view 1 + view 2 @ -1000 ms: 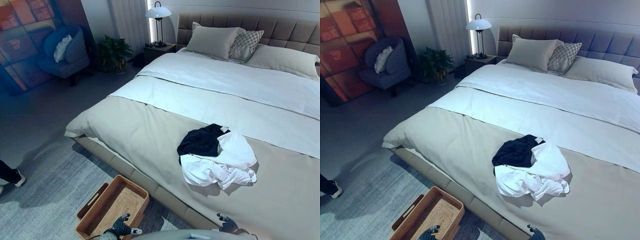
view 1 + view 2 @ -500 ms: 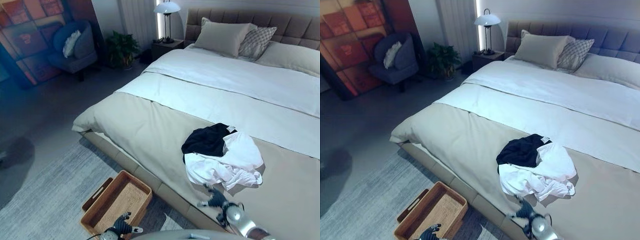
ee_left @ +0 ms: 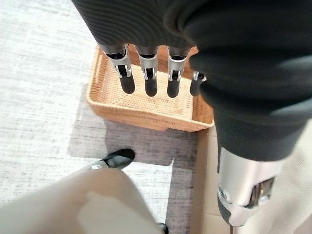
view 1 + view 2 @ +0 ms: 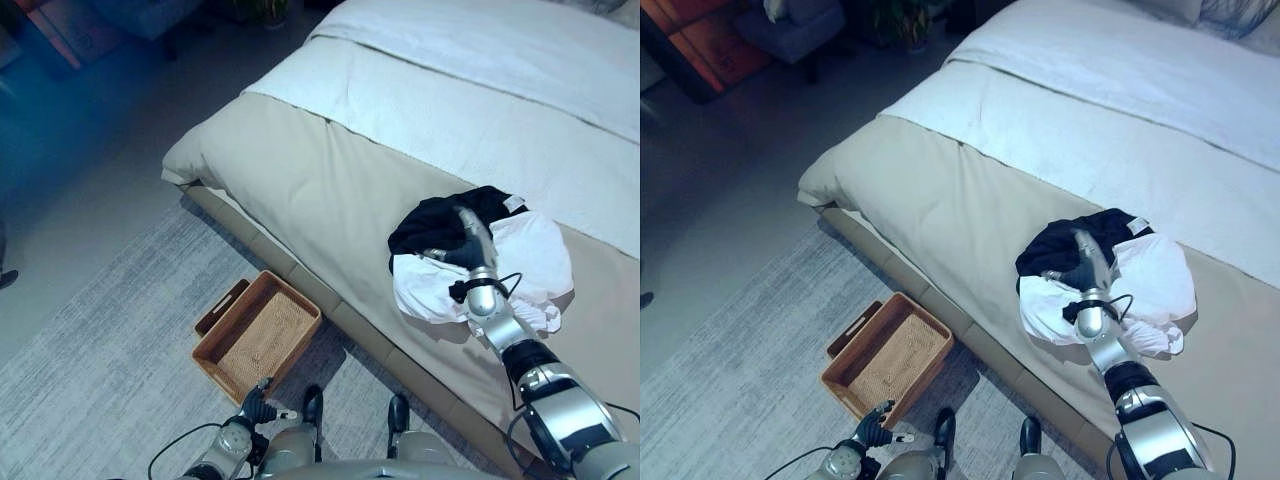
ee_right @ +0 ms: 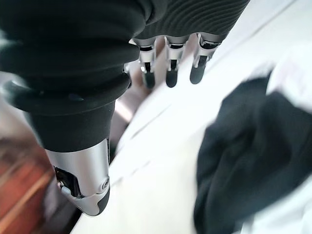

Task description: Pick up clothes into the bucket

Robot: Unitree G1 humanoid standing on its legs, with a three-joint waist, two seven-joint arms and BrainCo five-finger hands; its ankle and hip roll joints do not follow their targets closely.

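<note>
right hand point(image 4: 466, 252) reached out over the clothes point(image 4: 480, 262), fingers straight, camera tilted down

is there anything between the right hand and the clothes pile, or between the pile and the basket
Nothing visible. The right hand hangs directly over the heap of black and white clothes on the beige bed cover, fingers straight. The rectangular woven wicker basket stands on the grey rug beside the bed, below its edge, with nothing visible between.
</note>
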